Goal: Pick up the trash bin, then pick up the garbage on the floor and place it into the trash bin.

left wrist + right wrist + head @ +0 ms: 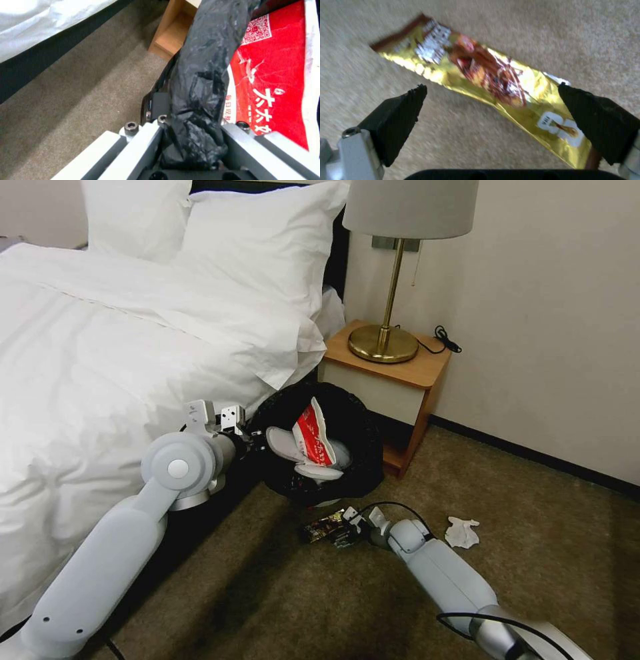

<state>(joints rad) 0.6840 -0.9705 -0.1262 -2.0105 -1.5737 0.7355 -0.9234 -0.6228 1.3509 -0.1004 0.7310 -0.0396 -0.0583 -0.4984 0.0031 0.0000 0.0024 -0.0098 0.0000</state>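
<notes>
Nearest item, floor level: right gripper [341, 528], low over the brown carpet [267, 593], fingers spread wide apart and holding nothing.

Left to right across the head view:

1. Left gripper [250, 437], at roughly 9 o'clock of the trash bin [363, 447]. Fingers pinched together on the bin's rim and the black bag [200, 100] folded over it, as the left wrist view shows. Bin appears lifted and tipped, mouth facing the robot, between the bed [100, 347] and the nightstand [393, 373].

2. Bin contents: white slippers [287, 447] and a red wrapper [312, 437] standing in the mouth.

3. Gold-brown snack packet [320, 528], flat on the carpet just below the bin, at about 6 o'clock of it. In the right wrist view the snack packet [486, 82] lies between and just beyond the two black finger pads [400, 120], not touched by either. Long axis runs on a diagonal across the finger gap, about 10 o'clock to 4 o'clock in that view; one end passes close beside one pad. Judgement: the right arm is the nearer one, and a straight descent should catch the packet more along its length than across its narrow width.

4. Crumpled white tissue [462, 532], on the carpet at 3 o'clock of the right gripper, near but apart.
</notes>
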